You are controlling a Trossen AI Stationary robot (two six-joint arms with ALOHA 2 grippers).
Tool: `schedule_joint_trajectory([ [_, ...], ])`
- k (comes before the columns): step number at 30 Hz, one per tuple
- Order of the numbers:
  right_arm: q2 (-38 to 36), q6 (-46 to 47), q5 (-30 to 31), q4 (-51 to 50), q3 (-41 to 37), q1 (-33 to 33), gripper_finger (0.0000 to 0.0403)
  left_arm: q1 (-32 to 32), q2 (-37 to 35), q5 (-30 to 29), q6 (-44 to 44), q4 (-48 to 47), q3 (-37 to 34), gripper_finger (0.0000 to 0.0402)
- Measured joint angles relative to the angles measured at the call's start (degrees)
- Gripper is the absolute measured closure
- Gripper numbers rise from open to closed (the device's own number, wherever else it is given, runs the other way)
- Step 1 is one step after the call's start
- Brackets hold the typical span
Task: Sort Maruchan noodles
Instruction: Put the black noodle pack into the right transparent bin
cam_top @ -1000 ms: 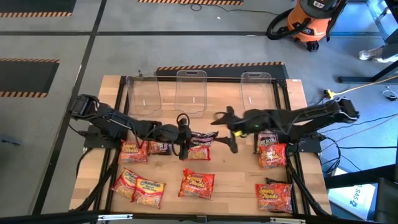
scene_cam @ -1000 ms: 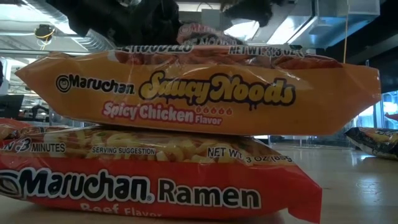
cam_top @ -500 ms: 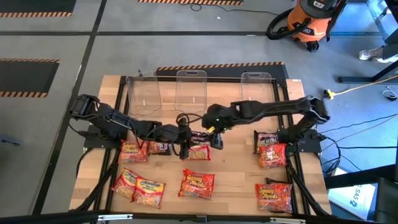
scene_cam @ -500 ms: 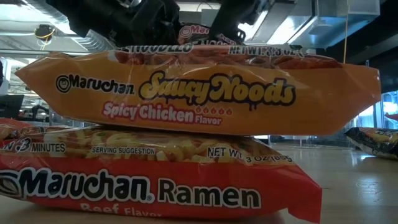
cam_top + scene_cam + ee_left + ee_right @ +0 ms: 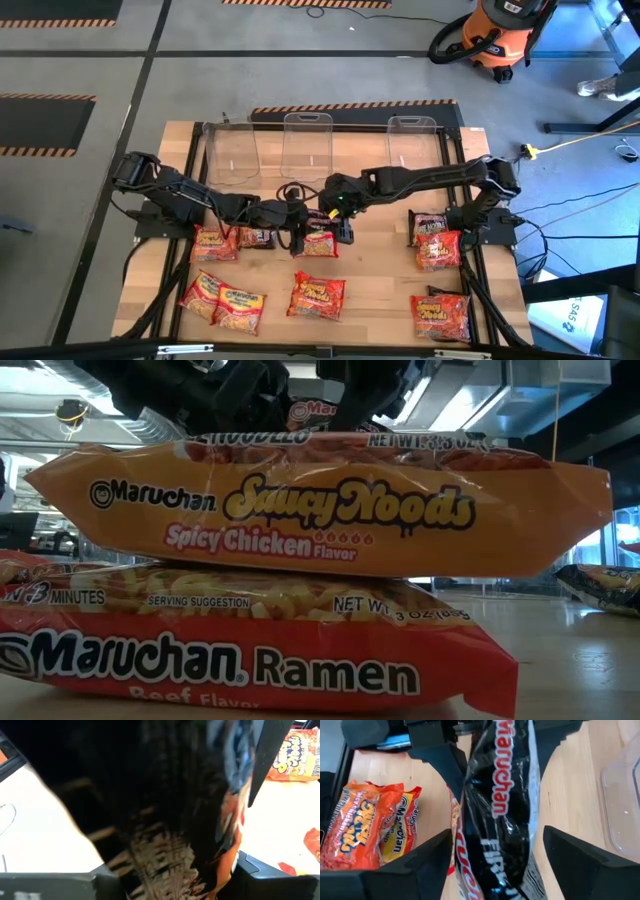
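Over on the left, the left gripper (image 5: 297, 226) sits near the middle of the table (image 5: 380, 270), its fingers clamped on one end of a black Maruchan packet (image 5: 505, 805). The right gripper (image 5: 343, 222) meets it from the other side, its fingers (image 5: 420, 865) spread wide either side of that same packet, not yet pinching. More packets lie about, including an orange Saucy Noods packet (image 5: 320, 510) on a red Ramen packet (image 5: 250, 650)

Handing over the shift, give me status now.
Left gripper holds black Maruchan packet mid-table. Right gripper open, fingers astride the packet, no grip yet. Three clear bins beyond, nothing blocking.
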Motion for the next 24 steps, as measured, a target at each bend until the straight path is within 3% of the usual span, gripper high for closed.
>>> schedule_joint_trajectory([
  [8, 0.00, -1.67, 0.02, 0.54, 0.00, 0.00, 0.0247, 0.04, 0.00, -0.84, -0.76, 0.12, 0.00, 0.0231],
  [13, 0.00, -3.98, -0.02, 0.91, 0.00, 0.00, 0.0319, -0.07, 0.00, -1.63, -1.57, -0.08, 0.00, 0.0201],
  [19, -0.76, -5.17, 0.02, 0.63, 0.00, 0.02, 0.0317, -0.06, -2.02, 1.94, -2.02, -2.76, 0.07, 0.0177],
  [24, -4.88, -6.61, 2.63, -3.47, -0.01, -0.04, 0.0310, -0.06, -7.46, 4.66, -4.86, -12.15, 0.20, 0.0178],
])
